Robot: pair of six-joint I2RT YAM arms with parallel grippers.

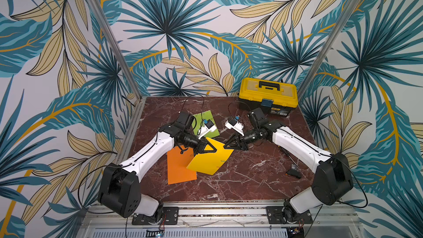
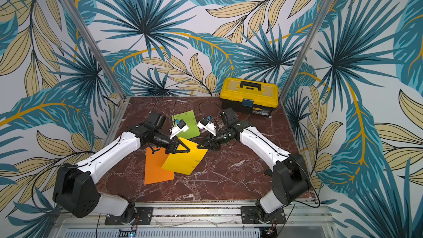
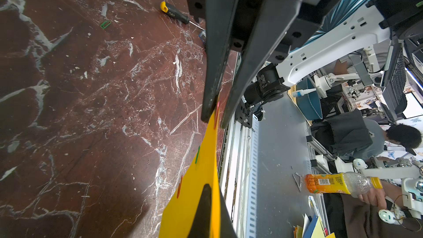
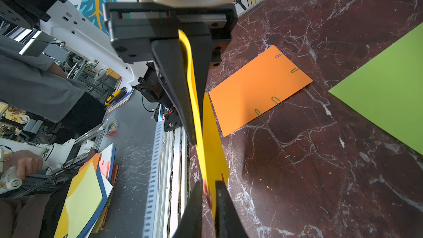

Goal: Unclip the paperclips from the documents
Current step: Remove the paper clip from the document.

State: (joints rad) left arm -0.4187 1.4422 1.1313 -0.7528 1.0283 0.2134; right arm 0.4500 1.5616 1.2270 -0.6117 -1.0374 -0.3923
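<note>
My left claw (image 3: 216, 122) pinches the yellow sheet (image 1: 210, 161), tilted above the surface (image 1: 251, 179). My right claw (image 4: 208, 183) stands narrow astride its edge at a red clip (image 4: 207, 191); I cannot tell if it bites. One green clip (image 3: 105, 24) lies loose and the orange sheet (image 4: 256, 88) carries four clips (image 4: 276, 100), so I judge most work remains.

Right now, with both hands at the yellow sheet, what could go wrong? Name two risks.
The right hand has the yellow sheet as well as the pink clip between its fingers; pulling may tear it.
The left hand grips only an edge, so the sheet may slip out.
</note>
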